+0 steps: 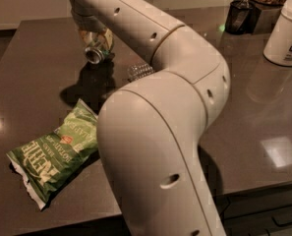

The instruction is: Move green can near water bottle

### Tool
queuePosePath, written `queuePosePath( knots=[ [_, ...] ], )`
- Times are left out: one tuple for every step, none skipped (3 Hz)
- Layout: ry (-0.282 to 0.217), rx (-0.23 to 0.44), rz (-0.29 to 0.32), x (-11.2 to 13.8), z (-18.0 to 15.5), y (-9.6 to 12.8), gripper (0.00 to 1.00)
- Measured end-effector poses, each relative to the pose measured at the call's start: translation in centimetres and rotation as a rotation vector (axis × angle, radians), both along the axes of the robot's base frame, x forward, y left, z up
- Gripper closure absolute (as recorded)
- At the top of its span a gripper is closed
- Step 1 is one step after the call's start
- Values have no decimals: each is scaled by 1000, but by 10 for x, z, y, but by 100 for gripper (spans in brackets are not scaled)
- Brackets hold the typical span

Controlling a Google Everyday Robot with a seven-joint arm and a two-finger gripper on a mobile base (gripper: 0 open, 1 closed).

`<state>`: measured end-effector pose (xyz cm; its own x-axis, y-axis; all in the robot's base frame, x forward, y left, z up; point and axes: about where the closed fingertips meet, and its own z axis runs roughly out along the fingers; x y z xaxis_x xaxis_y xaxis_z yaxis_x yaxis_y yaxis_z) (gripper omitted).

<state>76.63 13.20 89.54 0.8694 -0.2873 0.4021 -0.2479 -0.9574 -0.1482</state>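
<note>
One green can (100,45) hangs tilted in the claw (92,32) at eleven o'clock over the bench (32,73), gripped and seemingly lifted clear so it can travel without dragging. Its goal, the water bottle (140,71), lies near at its four o'clock, half hidden behind the arm (185,73).
</note>
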Motion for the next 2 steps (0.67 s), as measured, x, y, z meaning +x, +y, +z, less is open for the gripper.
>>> queuePosePath(
  knots=[
    [4, 3, -35, -18, 6, -15, 100],
    [38, 6, -68, -40, 5, -41, 96]
  ],
)
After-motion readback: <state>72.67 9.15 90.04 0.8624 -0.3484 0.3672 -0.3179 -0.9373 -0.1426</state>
